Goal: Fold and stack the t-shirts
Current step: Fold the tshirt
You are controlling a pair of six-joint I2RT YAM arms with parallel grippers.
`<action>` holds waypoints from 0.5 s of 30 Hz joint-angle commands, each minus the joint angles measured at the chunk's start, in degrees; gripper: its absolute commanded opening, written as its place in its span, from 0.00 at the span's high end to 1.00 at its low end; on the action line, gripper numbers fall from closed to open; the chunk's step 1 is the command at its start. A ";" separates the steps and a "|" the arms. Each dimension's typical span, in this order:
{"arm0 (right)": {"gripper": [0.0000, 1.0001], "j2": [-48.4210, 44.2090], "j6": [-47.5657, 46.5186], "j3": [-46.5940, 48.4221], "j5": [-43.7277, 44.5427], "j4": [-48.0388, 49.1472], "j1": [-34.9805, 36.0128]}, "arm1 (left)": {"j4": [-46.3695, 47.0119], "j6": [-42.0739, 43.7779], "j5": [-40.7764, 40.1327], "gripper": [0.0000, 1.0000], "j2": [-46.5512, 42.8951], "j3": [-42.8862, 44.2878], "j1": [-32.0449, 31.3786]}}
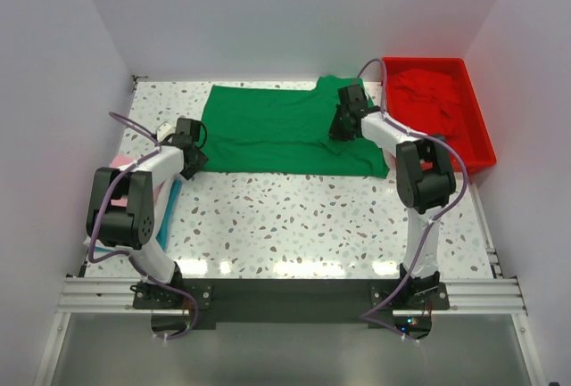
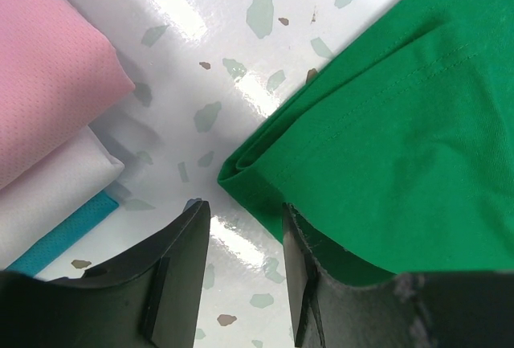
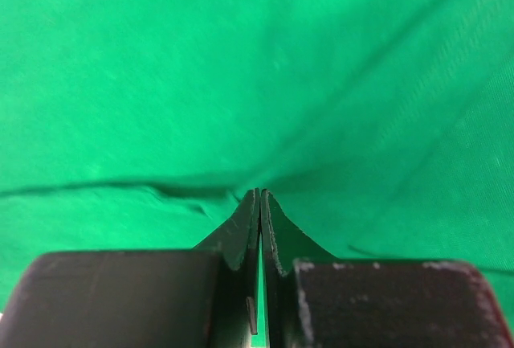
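Arm bases (image 1: 169,292) lie nearest in the top view; a bright green soft cloth t-shirt (image 1: 268,132) is spread on the speckled surface (image 1: 312,217).

Left wrist: left tool (image 2: 245,219) is released, with the shirt's folded corner just ahead of the gap.

Right wrist: right tool (image 3: 260,199) is clenched on a cloth pinch.

The corner should be fully gripped before both ends are lifted together.

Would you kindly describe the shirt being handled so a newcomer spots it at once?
On the speckled table, look at the far half. The green t-shirt lies spread under the right gripper, the only green cloth: the pink t-shirt sits folded at the left edge, the red t-shirt in the red tray.
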 commanded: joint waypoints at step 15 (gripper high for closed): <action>0.81 -4.53 -2.33 -0.50 3.90 0.03 0.48 | 1.64 -0.26 0.27 0.56 1.44 -0.20 0.02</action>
